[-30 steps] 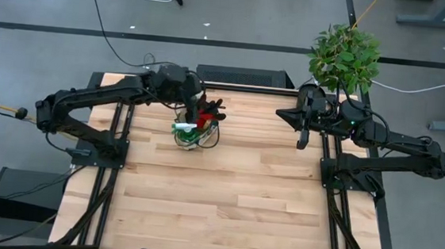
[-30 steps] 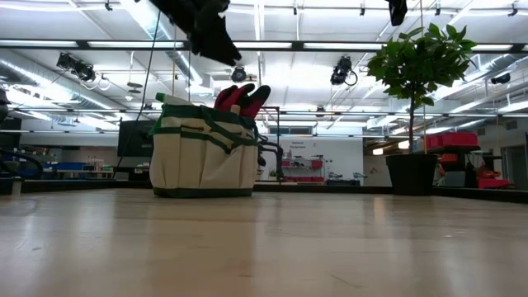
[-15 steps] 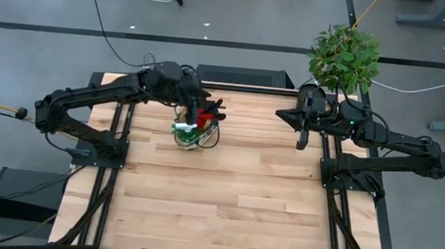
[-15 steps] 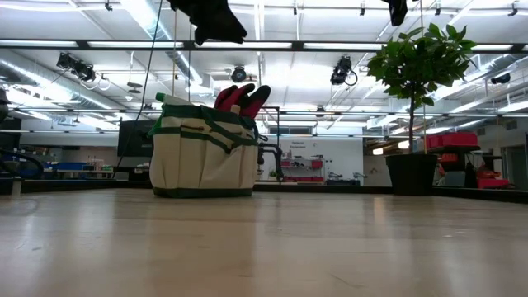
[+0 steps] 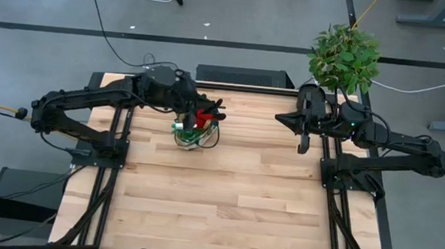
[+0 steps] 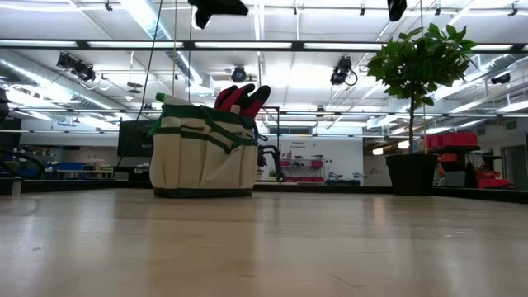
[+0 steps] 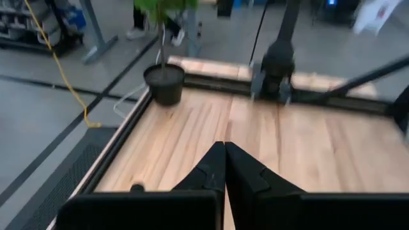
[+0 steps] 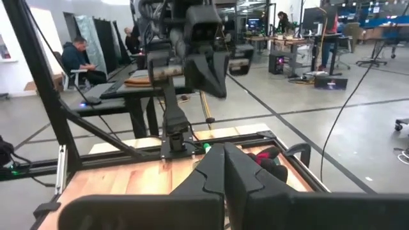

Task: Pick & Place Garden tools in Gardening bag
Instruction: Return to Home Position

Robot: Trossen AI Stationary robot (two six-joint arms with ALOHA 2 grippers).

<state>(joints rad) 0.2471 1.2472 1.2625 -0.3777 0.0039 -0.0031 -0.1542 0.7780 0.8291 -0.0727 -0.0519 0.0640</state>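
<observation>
Over table [image 5: 242, 182], left gripper [image 7: 224, 148] higher

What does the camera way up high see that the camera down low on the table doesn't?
Only the high view shows both whole arms: the left hand close to the gardening bag, and the right hand waiting near the right side of the table. Only the low view shows the bag's tan side, the plant's dark pot and the room with ceiling lights behind. Both show the bag, the red glove poking out of it, and the leafy plant.
</observation>
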